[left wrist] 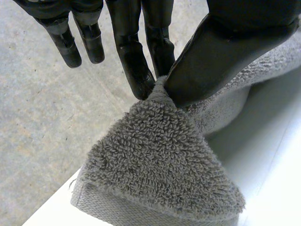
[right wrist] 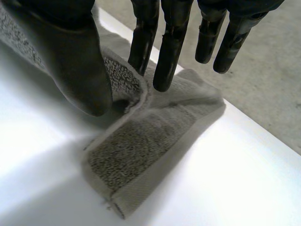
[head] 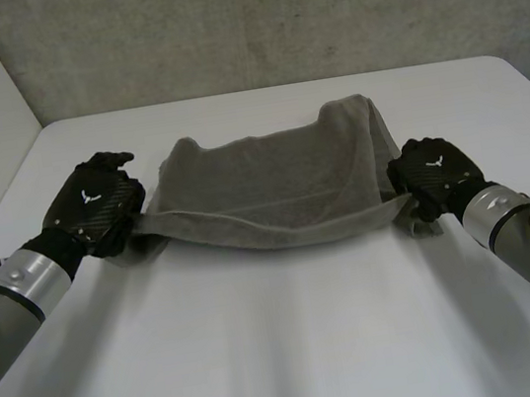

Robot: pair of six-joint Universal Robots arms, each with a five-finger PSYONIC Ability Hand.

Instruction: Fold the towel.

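Observation:
A grey towel (head: 273, 182) lies across the middle of the white table (head: 287, 345), its far part bunched and doubled near the right. My left hand (head: 97, 209) is at the towel's near left corner. In the left wrist view the thumb (left wrist: 221, 56) and a finger pinch that corner (left wrist: 160, 160), which hangs below them. My right hand (head: 433, 173) is at the near right corner. There the thumb (right wrist: 75, 61) and fingers (right wrist: 164, 56) stand apart, and the towel's edge rises in a fold between them, the corner (right wrist: 141, 146) drooping below.
A grey concrete wall rises behind the table's far edge. Bare table surface stretches in front of the towel and to both sides. The floor shows past the table's edge by each hand.

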